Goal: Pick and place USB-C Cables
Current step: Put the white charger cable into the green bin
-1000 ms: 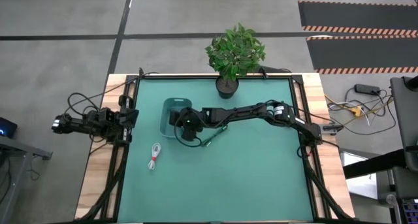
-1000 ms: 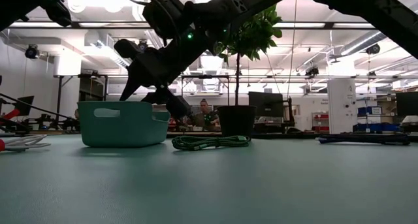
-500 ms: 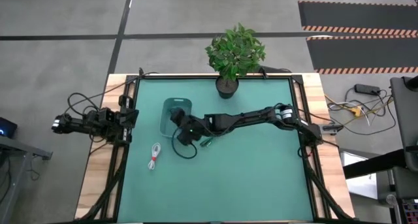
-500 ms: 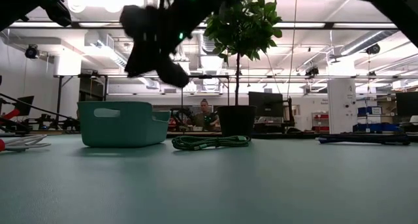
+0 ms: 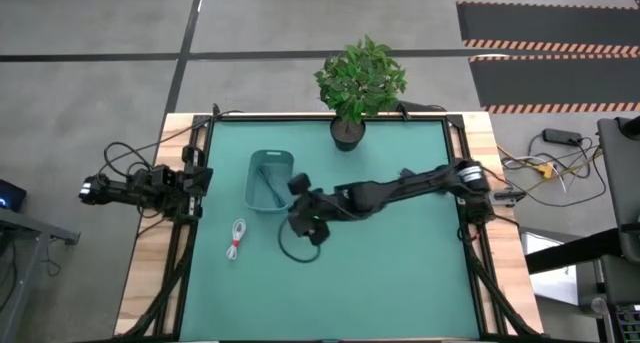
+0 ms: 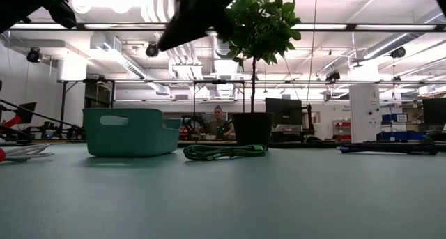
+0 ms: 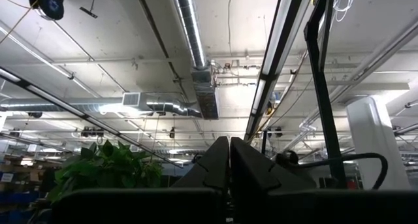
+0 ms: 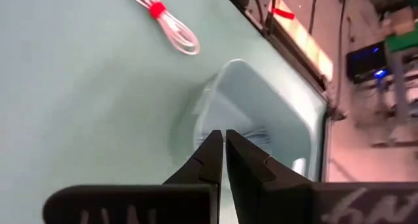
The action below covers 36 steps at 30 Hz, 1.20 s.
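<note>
cables (image 6: 224,152) on teal table (image 6: 279,197)

On the desk (image 5: 400,263), the bin (image 5: 268,180) sits left of centre. The potted plant (image 5: 352,93) stands at the far edge, behind and to the right of the bin. A bundled cable (image 5: 237,237) lies on the desk in front of the bin, slightly to its left and apart from it. In the low view another bundled cable (image 6: 224,151) lies just right of the bin, in front of the plant pot. The right gripper (image 5: 305,215) is just right of the bin's near corner. The left gripper (image 5: 198,180) rests at the desk's left edge, left of the bin.
</note>
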{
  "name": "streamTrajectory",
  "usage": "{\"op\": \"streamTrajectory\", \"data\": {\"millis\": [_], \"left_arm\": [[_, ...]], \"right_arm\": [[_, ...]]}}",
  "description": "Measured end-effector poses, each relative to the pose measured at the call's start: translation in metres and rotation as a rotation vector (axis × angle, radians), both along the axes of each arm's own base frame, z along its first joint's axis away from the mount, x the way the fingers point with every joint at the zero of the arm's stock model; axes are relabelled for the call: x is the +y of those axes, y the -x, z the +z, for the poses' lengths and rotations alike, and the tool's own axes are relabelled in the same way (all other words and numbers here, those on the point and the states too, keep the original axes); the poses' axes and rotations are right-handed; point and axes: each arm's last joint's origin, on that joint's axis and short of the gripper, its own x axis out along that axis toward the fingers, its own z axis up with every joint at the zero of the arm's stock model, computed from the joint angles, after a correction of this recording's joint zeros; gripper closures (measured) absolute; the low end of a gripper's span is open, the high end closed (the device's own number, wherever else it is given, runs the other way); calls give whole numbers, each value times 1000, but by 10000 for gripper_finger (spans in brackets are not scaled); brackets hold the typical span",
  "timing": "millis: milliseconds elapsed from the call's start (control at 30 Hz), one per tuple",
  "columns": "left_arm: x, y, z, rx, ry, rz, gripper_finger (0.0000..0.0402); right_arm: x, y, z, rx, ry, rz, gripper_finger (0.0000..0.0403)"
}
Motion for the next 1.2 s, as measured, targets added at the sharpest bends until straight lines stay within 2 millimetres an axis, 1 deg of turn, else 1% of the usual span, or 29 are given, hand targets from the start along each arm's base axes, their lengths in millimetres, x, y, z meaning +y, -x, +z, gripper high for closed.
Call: {"op": "streamTrajectory", "data": {"millis": [100,233,333,400,567,700,800,933,1200], "left_arm": [[0,-1,-1,11,-1,-1,401],[-1,-4,-2,34,-4,-2,401],[-1,-8,-4,60,1,-9,401],[-2,-10,-5,75,40,-42,401],[-2,-15,-7,106,70,-55,401],[-2,-17,-8,124,85,-31,401],[-2,-18,-10,140,87,-25,401],[-2,-22,-12,169,92,-31,401],[-4,-29,-18,221,177,-91,401]], "right_arm": [[4,22,0,-30,-72,-37,392],[5,52,-11,-77,-177,-71,392],[7,74,-20,-176,-231,-73,392],[9,88,-25,-263,-253,-58,392],[6,119,-39,-468,-307,-32,392],[1,143,-48,-580,-343,-24,392],[-3,159,-54,-623,-356,-19,392],[-7,179,-53,-668,-374,-10,392],[-16,218,-37,-752,-326,48,392]]}}
